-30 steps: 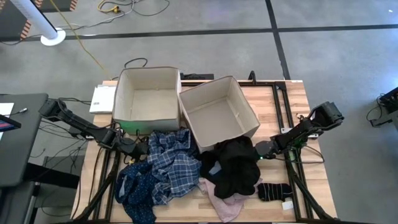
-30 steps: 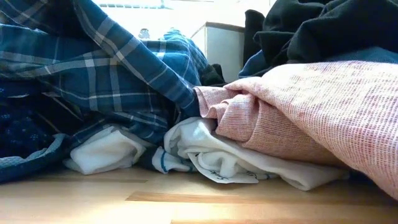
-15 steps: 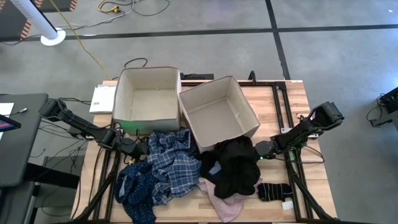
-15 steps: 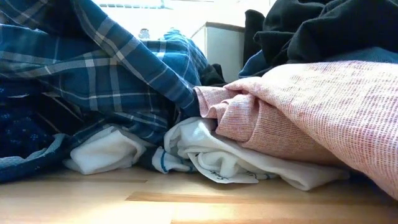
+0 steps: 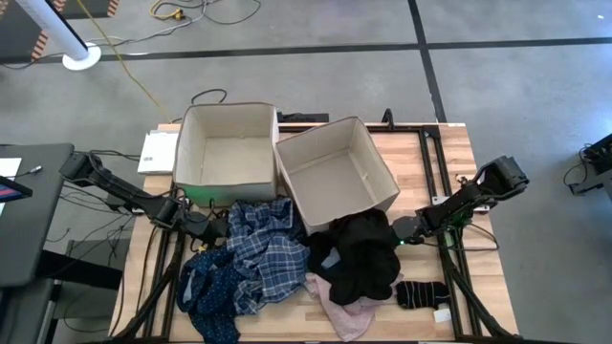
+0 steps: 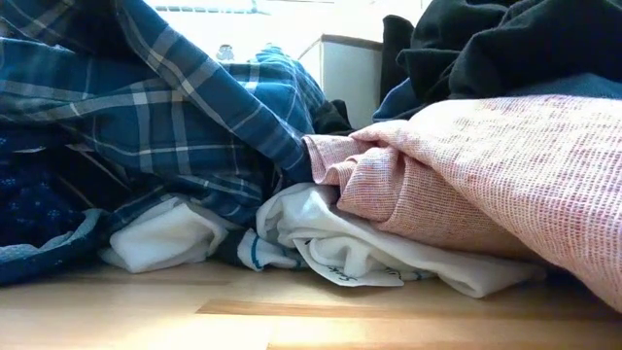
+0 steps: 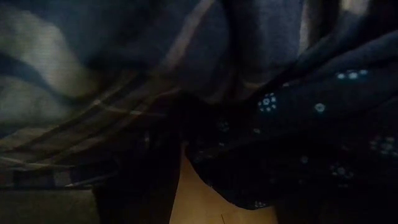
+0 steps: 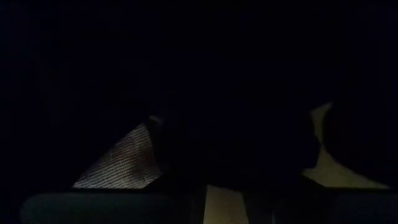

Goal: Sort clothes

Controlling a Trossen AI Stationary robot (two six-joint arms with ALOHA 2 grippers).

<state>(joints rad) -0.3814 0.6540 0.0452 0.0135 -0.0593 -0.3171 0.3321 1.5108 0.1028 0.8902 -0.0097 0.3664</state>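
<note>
The clothes lie heaped on the near half of the table. The heap holds blue-and-white plaid shirts (image 5: 263, 244), a dark blue patterned piece (image 5: 212, 296), a large black garment (image 5: 359, 253), a pink piece (image 5: 344, 311) and black socks (image 5: 421, 293). White pieces (image 6: 330, 243) lie under the pile on the tabletop. My left gripper (image 5: 212, 227) is buried at the left edge of the plaid shirts. Plaid cloth (image 7: 93, 93) and dotted blue cloth (image 7: 311, 124) fill the left wrist view. My right gripper (image 5: 402, 229) is against the right edge of the black garment, and its wrist view is nearly all dark.
Two open beige fabric boxes (image 5: 227, 143) (image 5: 335, 172) stand side by side at the far side of the table, just behind the pile. A white flat item (image 5: 158, 151) lies left of the boxes. Bare wood (image 5: 449, 162) shows at the far right.
</note>
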